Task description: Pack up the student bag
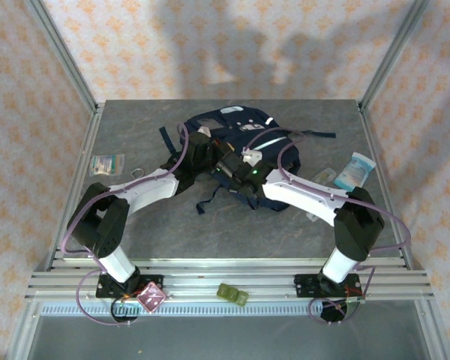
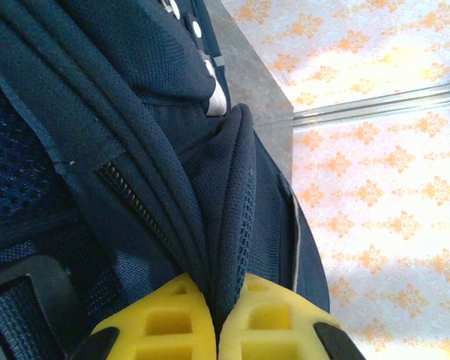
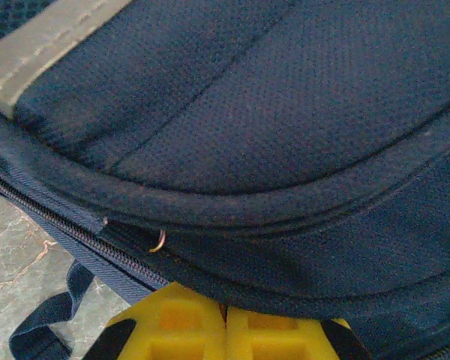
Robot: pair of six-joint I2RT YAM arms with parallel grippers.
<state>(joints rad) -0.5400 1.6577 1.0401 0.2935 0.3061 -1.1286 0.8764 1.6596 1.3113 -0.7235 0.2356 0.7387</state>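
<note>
Far left on the table (image 1: 157, 225): small clear packet (image 1: 106, 163), well apart from the work. Next over, left gripper (image 2: 219, 315) clamped tight on a raised fold of the student bag (image 1: 217, 124); seen close from the left wrist, yellow fingers (image 2: 165, 326) closed on navy mesh cloth, a zip (image 2: 135, 210) running just beside the fold. Bag lying at centre-far of the table, straps (image 1: 210, 202) trailing toward the near side. Further right, right gripper (image 3: 225, 319) drawn narrow, tips pressed together under the bag's lower seam; cannot tell whether any cloth is caught between. Small metal ring (image 3: 159, 241) at the zip end, just above and left of those tips, apart from them. Far right: pale blue-white pack (image 1: 354, 169) near the bag. Judged step: getting the zip open for packing. To do it well: hold the left pinch firm as an anchor, tension the cloth along the zip line, aim the right tips at the ring rather than the seam, then pull along the track, not upward.
</note>
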